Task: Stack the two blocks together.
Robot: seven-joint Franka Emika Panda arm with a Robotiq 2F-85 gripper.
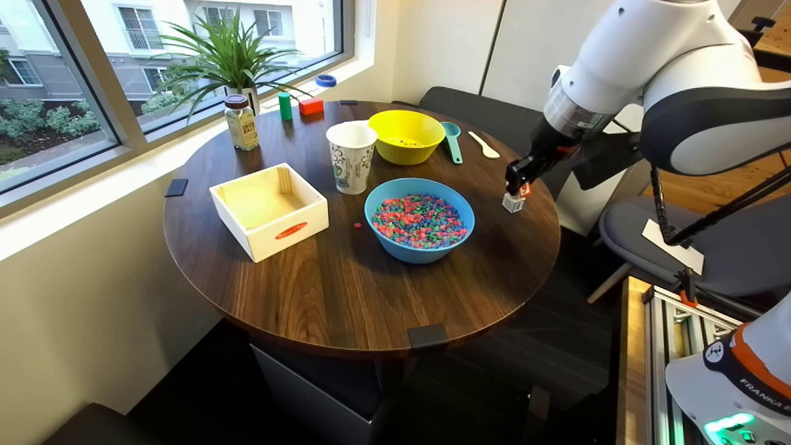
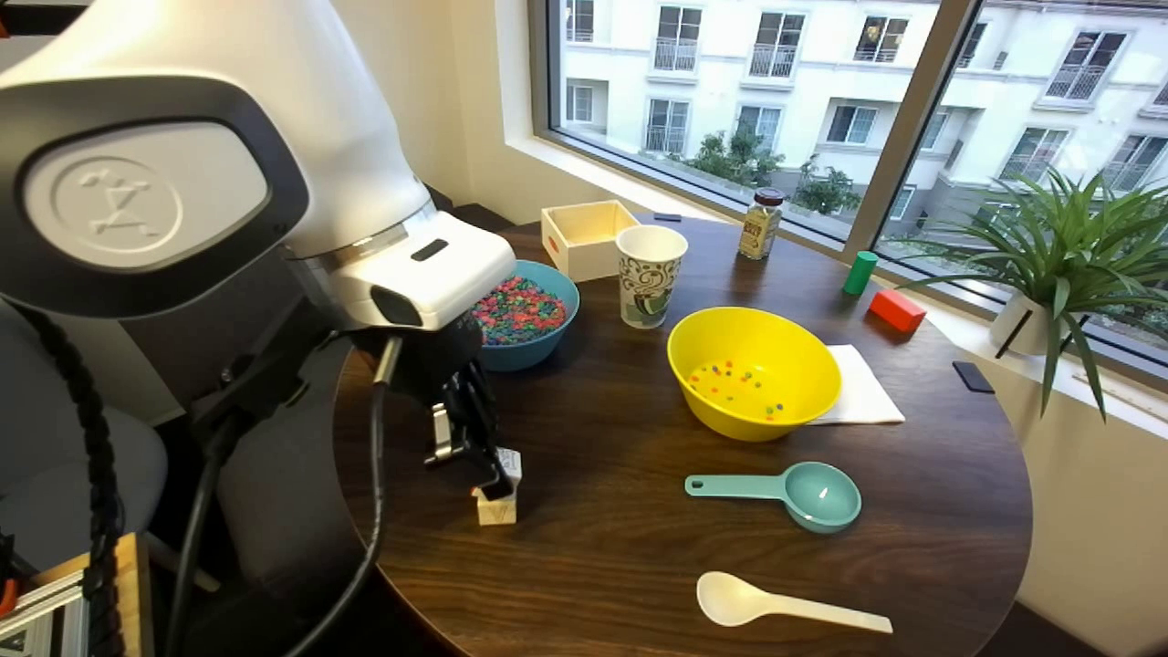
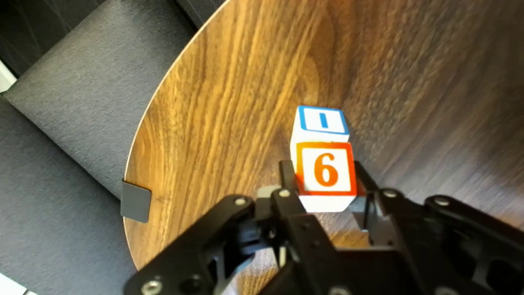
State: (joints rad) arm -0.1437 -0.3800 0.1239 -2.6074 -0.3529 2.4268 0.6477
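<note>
My gripper [image 3: 322, 177] is shut on a small block with an orange 6 [image 3: 326, 162]; one finger presses each side. A second small block with a blue 1 [image 3: 323, 121] lies just past it, partly covered by it. In an exterior view the whitish block [image 1: 513, 203] stands on the table, with the orange-faced block [image 1: 525, 189] close above and behind it at my fingertips [image 1: 516, 185]. In an exterior view a tan block face [image 2: 497, 511] and a whitish one [image 2: 512, 464] show around my fingertips [image 2: 495, 488]. I cannot tell whether the blocks touch.
A blue bowl of beads [image 1: 420, 253], a yellow bowl [image 2: 753, 424], a paper cup [image 2: 648, 283] and a light-wood box [image 1: 287, 235] stand on the round table. A teal scoop [image 2: 821, 497] and pale spoon [image 2: 730, 598] lie nearby. The table edge [image 3: 157, 96] is close.
</note>
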